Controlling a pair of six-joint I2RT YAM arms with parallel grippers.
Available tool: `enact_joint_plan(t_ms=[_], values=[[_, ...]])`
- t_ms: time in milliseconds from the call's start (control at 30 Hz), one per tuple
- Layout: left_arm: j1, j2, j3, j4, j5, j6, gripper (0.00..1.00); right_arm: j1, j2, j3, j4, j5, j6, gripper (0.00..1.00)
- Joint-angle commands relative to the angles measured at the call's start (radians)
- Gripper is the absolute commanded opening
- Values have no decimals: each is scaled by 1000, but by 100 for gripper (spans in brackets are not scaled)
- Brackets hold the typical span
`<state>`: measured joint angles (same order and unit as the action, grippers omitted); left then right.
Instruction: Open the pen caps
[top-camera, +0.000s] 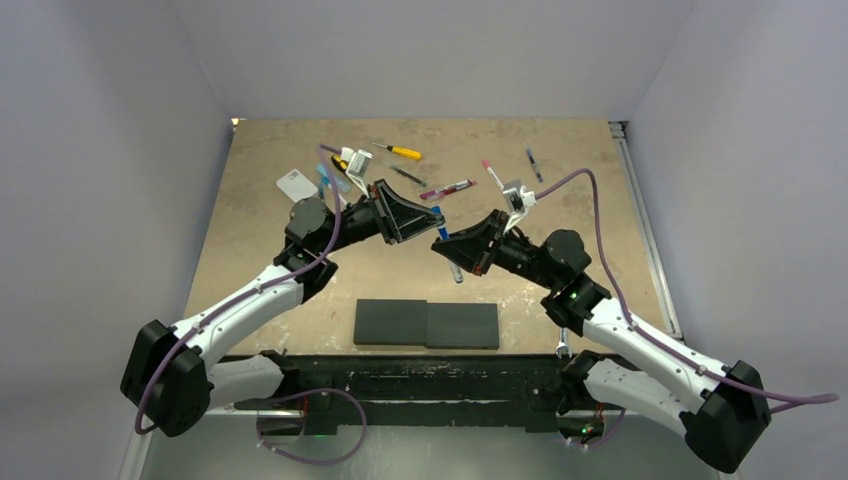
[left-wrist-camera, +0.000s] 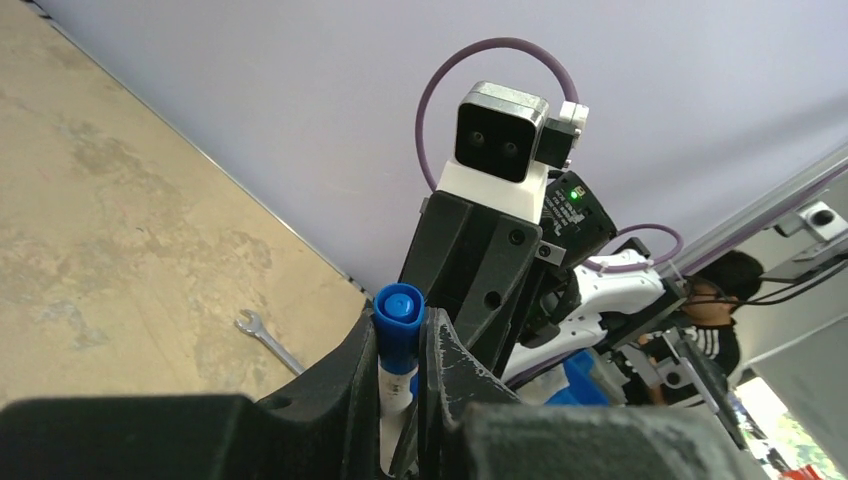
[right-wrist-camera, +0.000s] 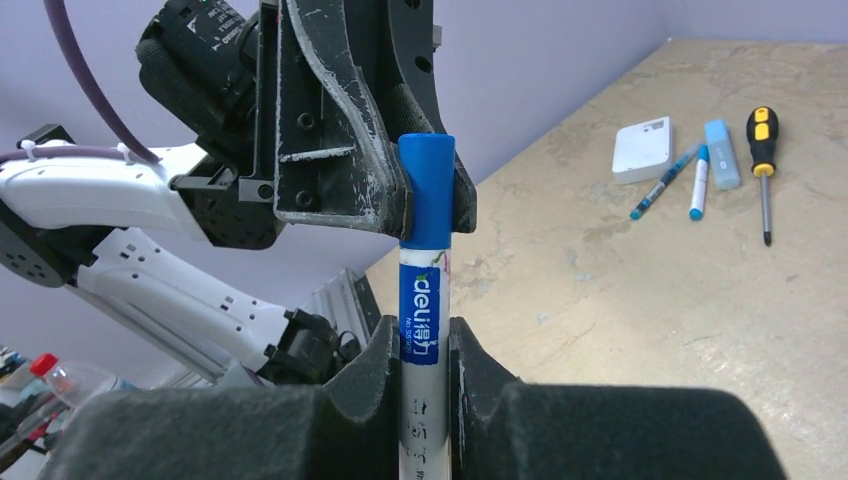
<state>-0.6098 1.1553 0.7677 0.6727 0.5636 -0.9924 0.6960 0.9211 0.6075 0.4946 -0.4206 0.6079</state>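
Observation:
A white-barrelled marker pen (right-wrist-camera: 420, 330) with a blue pen cap (right-wrist-camera: 427, 190) is held in the air between both arms over the table's middle. My left gripper (left-wrist-camera: 415, 335) is shut on the blue cap (left-wrist-camera: 398, 315), whose end sticks out past the fingertips. My right gripper (right-wrist-camera: 420, 345) is shut on the white barrel below the blue label. From above, the left gripper (top-camera: 437, 215) and right gripper (top-camera: 445, 245) meet tip to tip. More capped pens lie at the back: a red one (top-camera: 447, 189), a pink-capped one (top-camera: 493, 172) and light blue ones (right-wrist-camera: 698, 182).
A yellow screwdriver (top-camera: 398, 151), a black-and-yellow screwdriver (right-wrist-camera: 763, 160), a white box (right-wrist-camera: 642, 150) and a light blue block (right-wrist-camera: 722, 153) lie at the back. Two dark flat blocks (top-camera: 427, 324) sit near the front edge. A small wrench (left-wrist-camera: 265, 338) lies by the right arm's base.

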Motion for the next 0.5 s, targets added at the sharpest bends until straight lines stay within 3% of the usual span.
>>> enact_joint_plan(t_ms=[0, 467], values=[[122, 3, 80, 242, -121, -128, 0, -4, -52, -6, -11, 2, -8, 0], [185, -6, 132, 148, -253, -95, 0, -5, -90, -16, -71, 30, -30, 0]])
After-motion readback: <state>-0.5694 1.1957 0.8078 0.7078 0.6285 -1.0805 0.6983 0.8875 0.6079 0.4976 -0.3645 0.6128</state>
